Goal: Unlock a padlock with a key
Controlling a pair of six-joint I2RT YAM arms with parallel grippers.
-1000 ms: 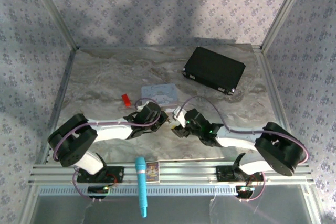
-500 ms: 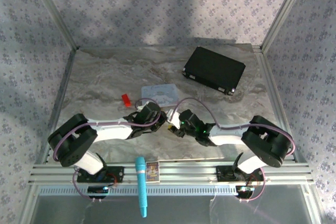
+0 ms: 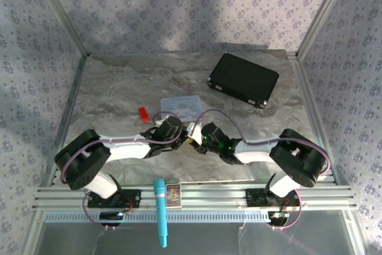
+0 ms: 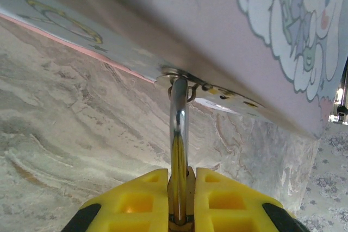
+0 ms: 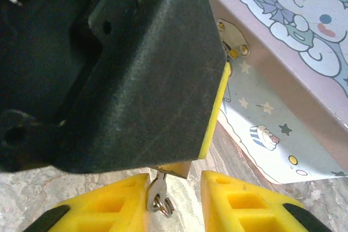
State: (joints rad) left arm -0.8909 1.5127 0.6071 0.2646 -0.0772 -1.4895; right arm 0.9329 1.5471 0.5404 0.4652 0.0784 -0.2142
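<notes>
In the left wrist view my left gripper (image 4: 182,191) is shut on the brass padlock (image 4: 187,188), held edge-on between the yellow fingers. Its shiny shackle (image 4: 178,123) rises through the hasp of the pale blue tin (image 4: 261,20). In the right wrist view the left gripper's black body (image 5: 109,69) looms above, and the padlock's brass underside (image 5: 178,168) peeks out below it. The silvery key (image 5: 156,189), with a small ring on it, sticks out of that underside. My right gripper (image 5: 174,206) is open, one finger each side of the key, which lies against the left finger (image 5: 109,210). From above, both grippers meet at the padlock (image 3: 190,141).
The cartoon-printed tin (image 3: 181,107) lies just behind the grippers, with a small red piece (image 3: 143,113) to its left. A black case (image 3: 243,79) sits at the back right. A blue cylinder (image 3: 160,210) and a tan block (image 3: 173,194) rest on the front rail.
My right arm has swung left and folded in, bringing its gripper up to the left gripper and the padlock. The left arm has stayed still.
</notes>
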